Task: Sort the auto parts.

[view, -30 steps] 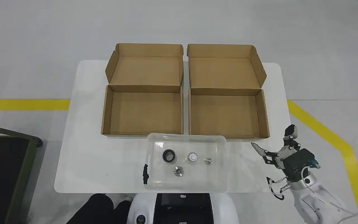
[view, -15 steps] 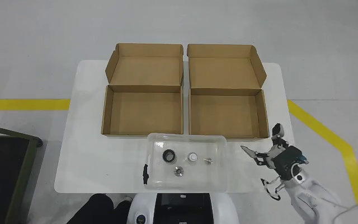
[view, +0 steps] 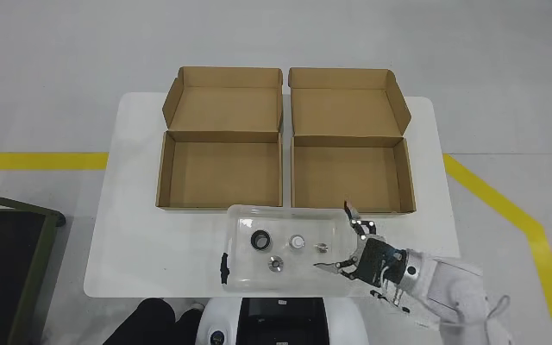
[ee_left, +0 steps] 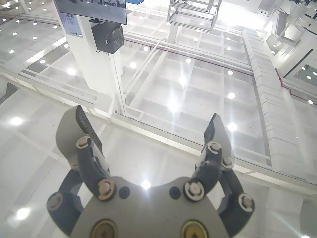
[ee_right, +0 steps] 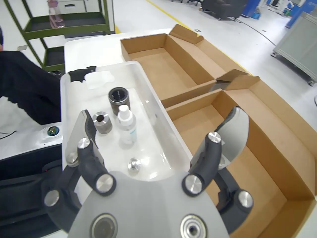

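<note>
A clear plastic bin (view: 288, 210) at the table's front edge holds a black cylindrical bearing (view: 260, 241), a small white bottle (view: 297, 243), a steel cylinder (view: 275, 264) and a small metal bolt (view: 322, 248). My right gripper (view: 336, 239) hangs open over the bin's right end, well above the bolt. In the right wrist view the open right gripper (ee_right: 161, 118) spans the bin rim (ee_right: 151, 92), with the bearing (ee_right: 119, 100), steel cylinder (ee_right: 102, 122), bottle (ee_right: 126, 125) and bolt (ee_right: 134, 163) ahead. My left gripper (ee_left: 147, 122) is open, empty and pointing at the ceiling.
Two open cardboard boxes, left (view: 221, 172) and right (view: 347, 177), sit side by side behind the bin, lids folded back. The white table (view: 129, 233) is bare on its left side. A green cart (ee_right: 57, 20) stands beyond the table's left edge.
My right arm has swung left from beyond the table's right edge to the right end of the bin. Its fingers stay open. The parts have not moved.
</note>
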Robot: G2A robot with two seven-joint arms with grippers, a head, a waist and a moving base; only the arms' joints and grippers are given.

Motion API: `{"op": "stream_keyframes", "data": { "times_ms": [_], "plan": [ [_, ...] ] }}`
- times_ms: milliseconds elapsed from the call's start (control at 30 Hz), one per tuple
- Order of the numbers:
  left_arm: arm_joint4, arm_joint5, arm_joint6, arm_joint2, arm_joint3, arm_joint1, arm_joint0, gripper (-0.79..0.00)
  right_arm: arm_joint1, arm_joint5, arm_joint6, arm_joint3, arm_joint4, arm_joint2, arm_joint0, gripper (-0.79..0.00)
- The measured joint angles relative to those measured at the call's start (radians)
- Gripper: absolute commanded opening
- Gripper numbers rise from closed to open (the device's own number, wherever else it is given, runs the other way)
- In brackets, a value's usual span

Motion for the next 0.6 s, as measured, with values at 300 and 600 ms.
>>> {"op": "stream_keyframes", "data": {
  "times_ms": [300, 600],
  "plan": [
    [0.0, 0.0, 0.0, 0.0, 0.0, 0.0, 0.0, 0.0, 0.01, -0.051, 0.085, 0.103, 0.011, -0.147, 0.123, 0.0],
    [0.0, 0.0, 0.0, 0.0, 0.0, 0.0, 0.0, 0.0, 0.033, -0.051, 0.127, 0.135, -0.038, -0.211, 0.184, -0.117]
  ]
}}
